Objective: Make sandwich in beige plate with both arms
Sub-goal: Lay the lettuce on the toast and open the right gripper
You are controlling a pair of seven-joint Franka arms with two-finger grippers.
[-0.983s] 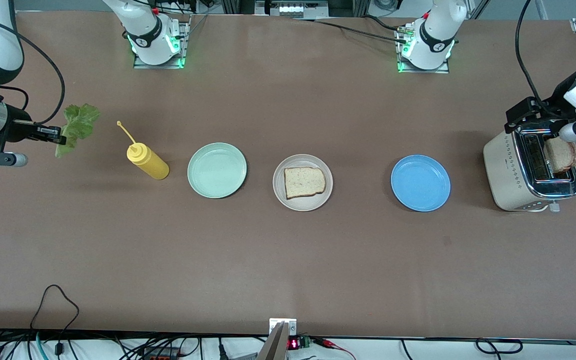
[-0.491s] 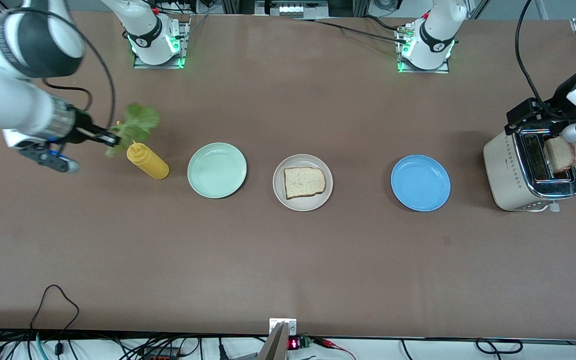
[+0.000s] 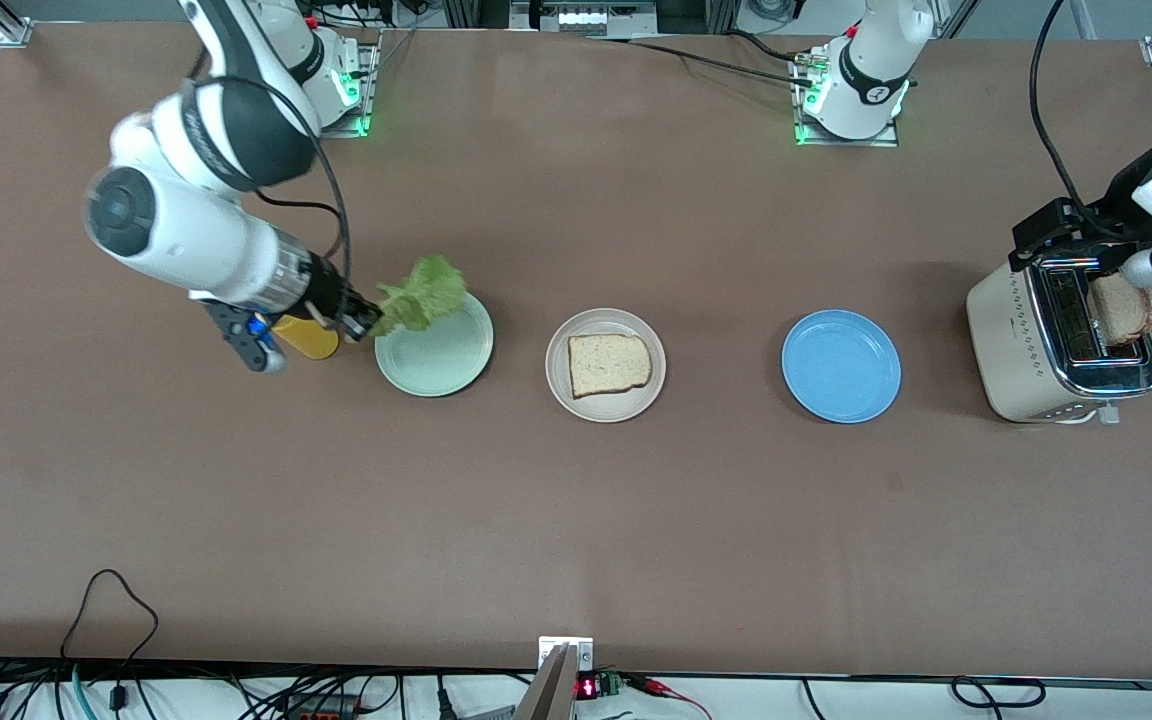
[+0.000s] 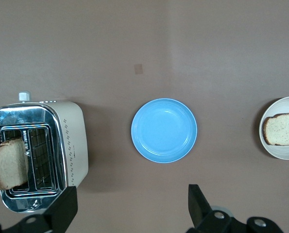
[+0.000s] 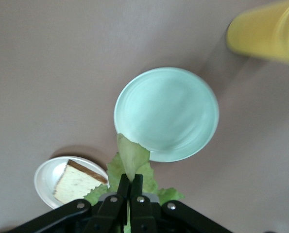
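Right gripper (image 3: 364, 322) pinching lettuce (image 3: 424, 296) over the mint plate (image 3: 434, 341), arm slanting down from its base; beige plate (image 3: 605, 365) beside it holds one bread slice (image 3: 609, 363); left gripper (image 4: 129, 206) spread wide, hanging over the toaster (image 3: 1056, 338).

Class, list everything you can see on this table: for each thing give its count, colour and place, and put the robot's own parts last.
Beige plate: one, pale beige, mid-table, between the other plates.
Bread slices: two, light brown; one on the beige plate, one standing in the toaster.
Green plate: one, mint, beside the bottle.
Blue plate: one, between beige plate and toaster.
Bottle: one, yellow, toward the right arm's end.
Toaster: one, cream and chrome, at the left arm's end.
Lettuce: one leaf, green, held over the green plate.
Right end effector: black, shut on lettuce.
Left end effector: black, open, above the toaster.
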